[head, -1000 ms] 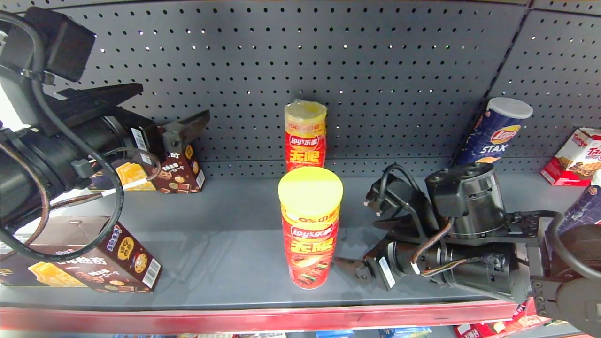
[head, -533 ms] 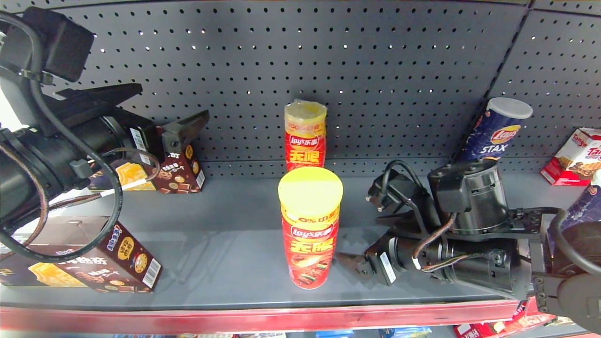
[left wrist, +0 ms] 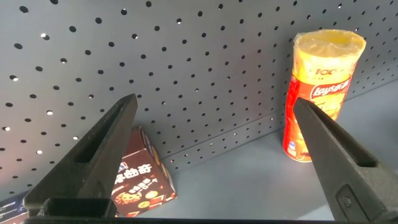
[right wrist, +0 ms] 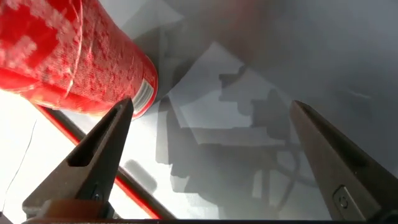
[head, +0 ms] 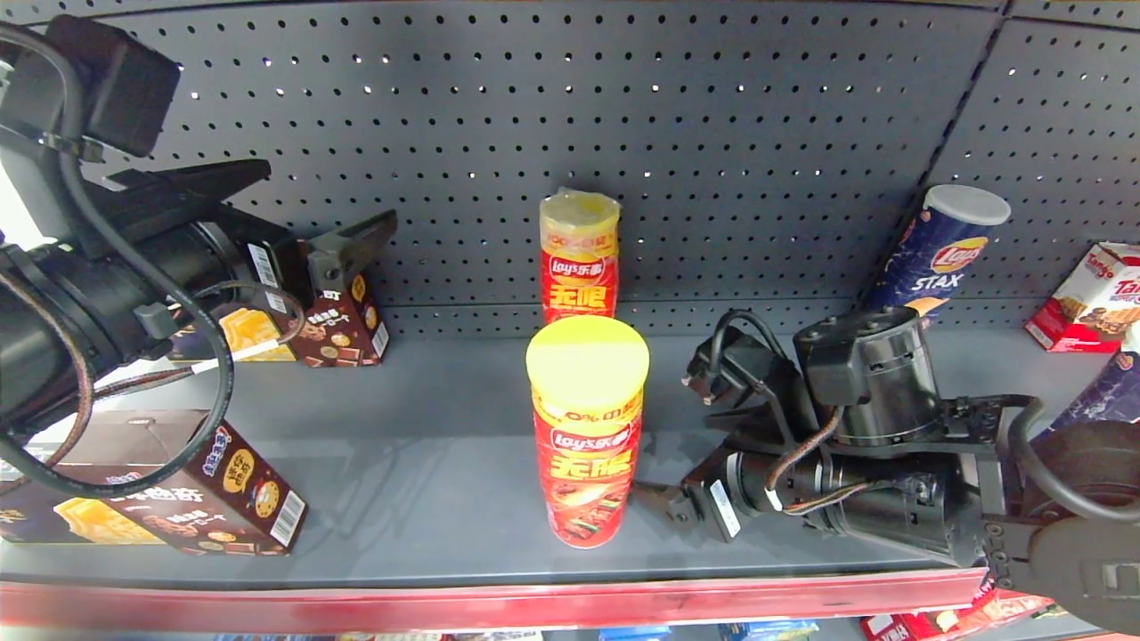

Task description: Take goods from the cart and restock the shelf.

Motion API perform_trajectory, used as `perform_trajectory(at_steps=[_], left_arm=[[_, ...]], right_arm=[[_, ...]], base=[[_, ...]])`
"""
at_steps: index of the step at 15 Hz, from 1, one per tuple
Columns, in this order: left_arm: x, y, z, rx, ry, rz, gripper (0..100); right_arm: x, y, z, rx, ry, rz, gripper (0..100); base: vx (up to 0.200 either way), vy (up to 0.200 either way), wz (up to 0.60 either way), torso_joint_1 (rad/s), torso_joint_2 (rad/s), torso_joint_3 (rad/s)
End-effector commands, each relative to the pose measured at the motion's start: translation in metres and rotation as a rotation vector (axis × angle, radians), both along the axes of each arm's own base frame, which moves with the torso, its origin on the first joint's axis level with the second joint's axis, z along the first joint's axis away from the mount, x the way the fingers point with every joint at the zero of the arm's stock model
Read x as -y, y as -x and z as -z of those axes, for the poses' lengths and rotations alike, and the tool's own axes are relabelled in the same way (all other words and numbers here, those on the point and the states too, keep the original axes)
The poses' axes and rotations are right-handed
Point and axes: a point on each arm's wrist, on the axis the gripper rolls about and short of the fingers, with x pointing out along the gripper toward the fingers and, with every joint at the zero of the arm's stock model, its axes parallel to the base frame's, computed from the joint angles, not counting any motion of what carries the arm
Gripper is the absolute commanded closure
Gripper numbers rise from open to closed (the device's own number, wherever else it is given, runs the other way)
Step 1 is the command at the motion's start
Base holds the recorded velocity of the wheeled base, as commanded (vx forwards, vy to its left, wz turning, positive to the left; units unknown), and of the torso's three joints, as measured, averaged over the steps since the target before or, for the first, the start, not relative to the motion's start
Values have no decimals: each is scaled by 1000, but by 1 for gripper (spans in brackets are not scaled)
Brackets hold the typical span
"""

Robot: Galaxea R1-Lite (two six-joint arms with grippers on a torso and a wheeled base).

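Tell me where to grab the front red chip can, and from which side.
Grip the front red chip can mid-body from the robot's right: it stands upright, a plain cylinder, and the right end effector sits open beside it there.

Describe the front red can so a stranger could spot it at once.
On the grey shelf, two red cans stand mid-shelf, one behind the other. It is the front can, nearest the red edge. Its yellow lid is bare and flat; the back can has a film-wrapped top.
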Motion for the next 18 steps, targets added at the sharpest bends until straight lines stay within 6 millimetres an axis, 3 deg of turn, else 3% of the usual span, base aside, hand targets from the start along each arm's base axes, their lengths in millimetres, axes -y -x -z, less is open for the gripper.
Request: perform_trajectory(at_steps=[1,6,8,12,14,15,18], left_arm=[[0,-1,1,-2,0,0,0],[0,0,3,-11,-3,0,0],[-1,2,8,-25,-9,0,0],[-10,28,0,20,8,-1,0],[-12,33,-1,30,12,-3,0],[-14,39,-1,37,15,-9,0],[-18,49,-6,65,23,-6,0]], right_arm=[[-2,-2,3,-5,5,-1,0],[1,1,-2,12,-9,4,0],[8,3,-18,60,-56,18,0],[53,13,-87,272,-238,133,0],[63,16,-99,316,-274,153,0],[87,28,-121,410,-339,204,0],[113,50,-135,478,-377,248,0]], base=[[0,0,0,0,0,0],[0,0,0,0,0,0],[0,0,0,0,0,0],[0,0,0,0,0,0],[0,0,0,0,0,0],[0,0,0,0,0,0],[0,0,0,0,0,0]])
